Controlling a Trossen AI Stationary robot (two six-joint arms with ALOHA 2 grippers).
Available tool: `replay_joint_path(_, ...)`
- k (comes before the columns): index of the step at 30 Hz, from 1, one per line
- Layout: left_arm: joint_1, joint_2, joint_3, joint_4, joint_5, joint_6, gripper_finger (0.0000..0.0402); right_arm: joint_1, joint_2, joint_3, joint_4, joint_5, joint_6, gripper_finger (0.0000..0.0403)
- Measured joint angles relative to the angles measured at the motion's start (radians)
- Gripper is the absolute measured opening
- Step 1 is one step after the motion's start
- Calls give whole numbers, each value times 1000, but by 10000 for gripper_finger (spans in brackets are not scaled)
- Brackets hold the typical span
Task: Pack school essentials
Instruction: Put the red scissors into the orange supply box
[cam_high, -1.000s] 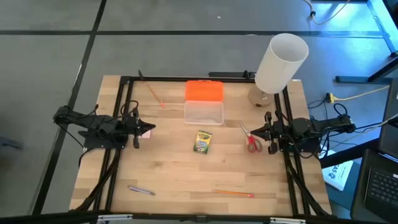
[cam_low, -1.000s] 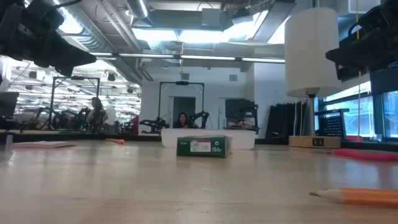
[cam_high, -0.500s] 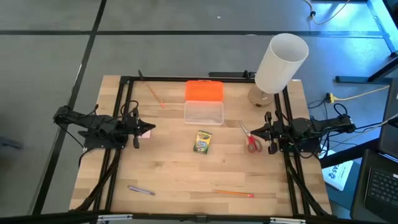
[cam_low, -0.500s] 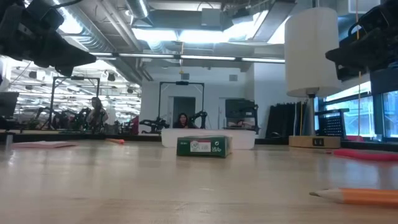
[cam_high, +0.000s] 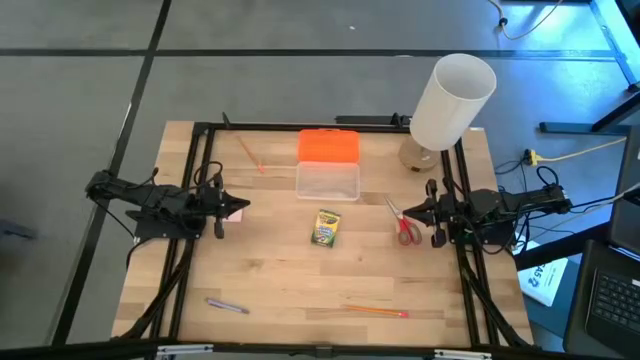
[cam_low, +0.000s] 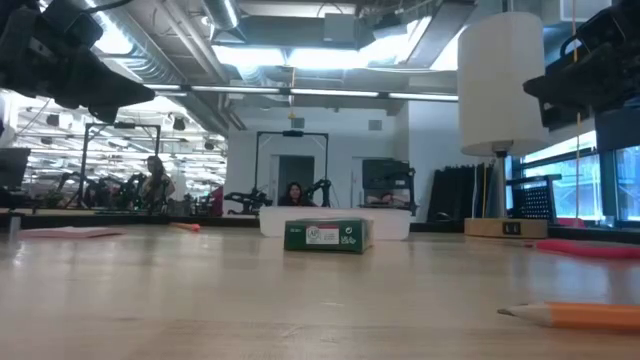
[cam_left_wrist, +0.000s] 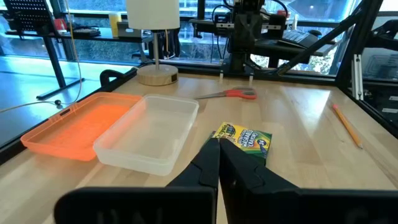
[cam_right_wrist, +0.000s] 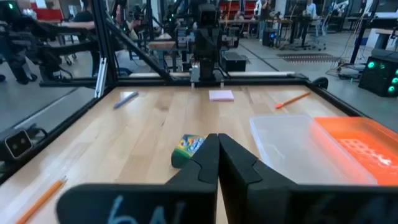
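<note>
The yellow-green crayon box lies flat mid-table, also in the left wrist view. Red-handled scissors lie just in front of my right gripper. A pink pad sits by my left gripper. One orange pencil lies far left, another near the front edge. The purple pen lies front left. Both grippers hover shut above the table's sides; the wrist views show the left fingers and the right fingers closed on nothing.
A clear plastic box with its orange lid open behind it sits at the far middle. A tall white cylinder on a wooden base stands at the far right corner. A black frame borders the table.
</note>
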Motion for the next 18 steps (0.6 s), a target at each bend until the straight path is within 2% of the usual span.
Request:
replay_joint_path(10, 0, 0, 0, 0, 0, 0, 0, 0, 0, 0, 130, -10, 6, 6)
replay_joint_path(18, 0, 0, 0, 0, 0, 0, 0, 0, 20, 105, 139, -122, -56, 2)
